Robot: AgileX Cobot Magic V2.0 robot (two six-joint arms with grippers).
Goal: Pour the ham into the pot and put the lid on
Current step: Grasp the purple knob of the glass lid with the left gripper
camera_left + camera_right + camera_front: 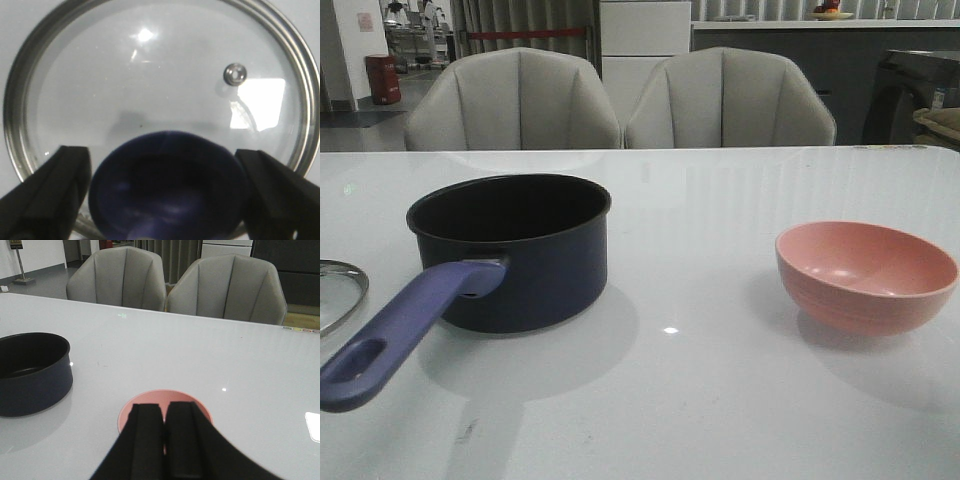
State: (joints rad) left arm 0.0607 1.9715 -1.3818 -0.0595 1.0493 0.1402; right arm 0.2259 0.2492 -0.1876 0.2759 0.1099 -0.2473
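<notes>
Straddling lid knob [167, 185], left gripper [165, 195] held wide open over glass lid [160, 90] (beside saucepan [510, 250] handle). Right gripper [165, 440] closed, empty, on near side of pink bowl [165, 410]. Ham not seen. Risk: lid placed before pouring, ham left out.

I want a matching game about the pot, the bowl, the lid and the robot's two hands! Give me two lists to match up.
Things:
1. pot
2. pink bowl
3. lid
4. right end effector

Clues:
A. see-through glass with a silver rim
B. fingers pressed together, on the near side of the bowl
C. dark navy, with a long purple-blue handle
D. sits on the right side of the table

Pairs: 1-C, 2-D, 3-A, 4-B

Bonus: the left end effector is open, one finger on each side of the lid's knob.
</notes>
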